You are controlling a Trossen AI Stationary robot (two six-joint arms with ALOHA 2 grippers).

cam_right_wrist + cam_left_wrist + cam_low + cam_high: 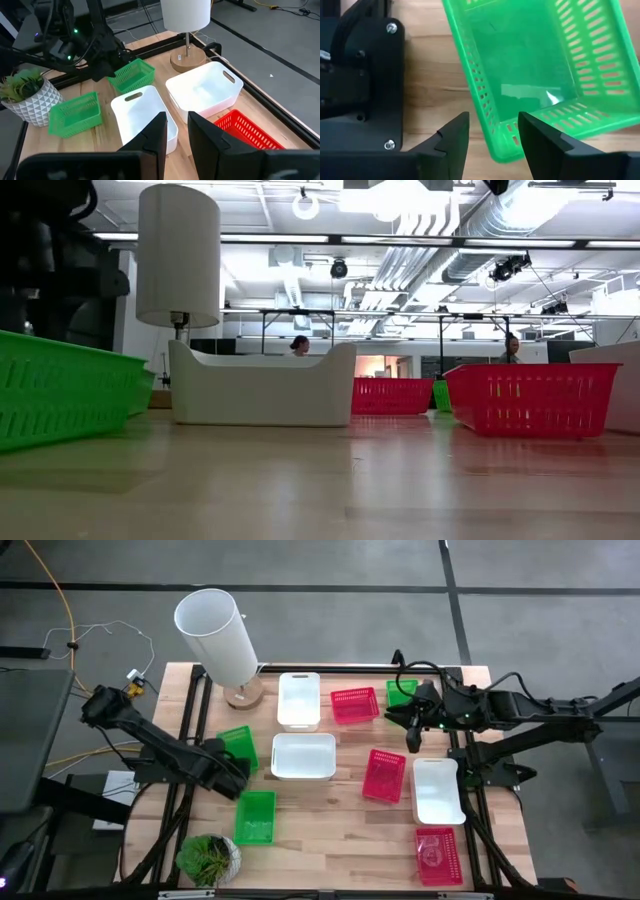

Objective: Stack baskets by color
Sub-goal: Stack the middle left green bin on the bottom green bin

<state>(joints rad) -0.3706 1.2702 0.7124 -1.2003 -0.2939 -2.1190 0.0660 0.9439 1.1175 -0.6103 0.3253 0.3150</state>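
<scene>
Left gripper [492, 137] at the table's left, fingers spread astride the near rim of a green basket [236, 745], not clenched on it. Second green basket [255, 816] nearer, beside the potted plant [209, 859]. Two white baskets [303, 755] mid-table. Red baskets [385, 775] right of centre. Right gripper [176, 132] raised over the far right, fingers narrowly parted, grasping nothing.
</scene>
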